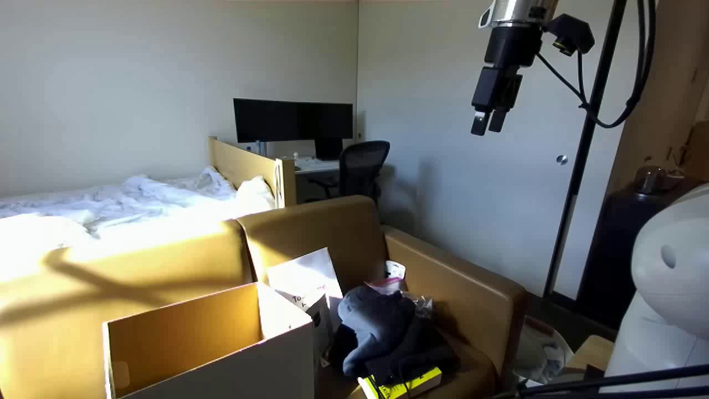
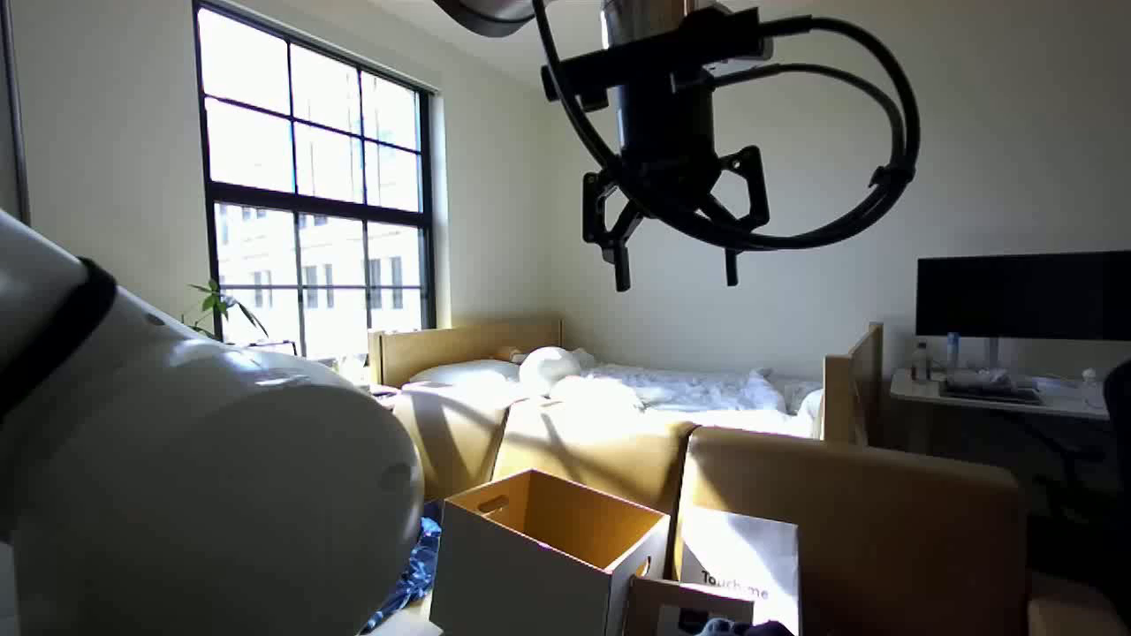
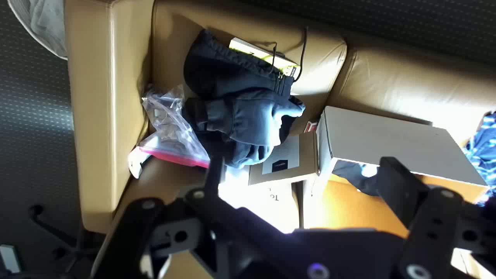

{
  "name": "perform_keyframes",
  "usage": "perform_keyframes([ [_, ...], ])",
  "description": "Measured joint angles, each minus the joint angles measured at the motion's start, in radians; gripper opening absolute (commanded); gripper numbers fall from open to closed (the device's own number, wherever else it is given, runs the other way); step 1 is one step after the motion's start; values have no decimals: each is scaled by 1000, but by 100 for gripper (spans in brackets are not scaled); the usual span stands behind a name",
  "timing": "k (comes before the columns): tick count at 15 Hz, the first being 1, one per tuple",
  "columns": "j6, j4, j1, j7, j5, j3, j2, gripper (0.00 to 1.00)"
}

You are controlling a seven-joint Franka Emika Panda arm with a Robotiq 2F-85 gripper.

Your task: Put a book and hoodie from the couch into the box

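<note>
The dark blue hoodie [image 1: 376, 318] lies bunched on the couch seat; the wrist view shows it at upper middle [image 3: 244, 112]. A yellow book [image 1: 404, 383] sticks out from under the hoodie, and it shows in the wrist view [image 3: 263, 56], partly covered. The white box with a wood-coloured inside [image 1: 221, 360] stands open-topped on the couch beside them, also in an exterior view [image 2: 521, 565] and the wrist view [image 3: 387, 133]. A dark cloth [image 3: 354, 174] shows inside the box. My gripper [image 2: 677, 276] is open and empty, high above the couch [image 1: 488, 123].
A clear plastic bag with a pink seal [image 3: 168, 124] lies between hoodie and armrest [image 3: 93, 116]. A smaller brown carton [image 3: 286, 159] and a white bag or panel with lettering [image 2: 740, 565] stand between hoodie and box. Blue patterned cloth [image 2: 415, 565] lies beyond the box.
</note>
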Motion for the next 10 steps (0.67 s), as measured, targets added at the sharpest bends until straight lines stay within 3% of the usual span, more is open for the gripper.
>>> perform_keyframes([
  [10, 13, 0, 0, 0, 3, 0, -1, 100],
])
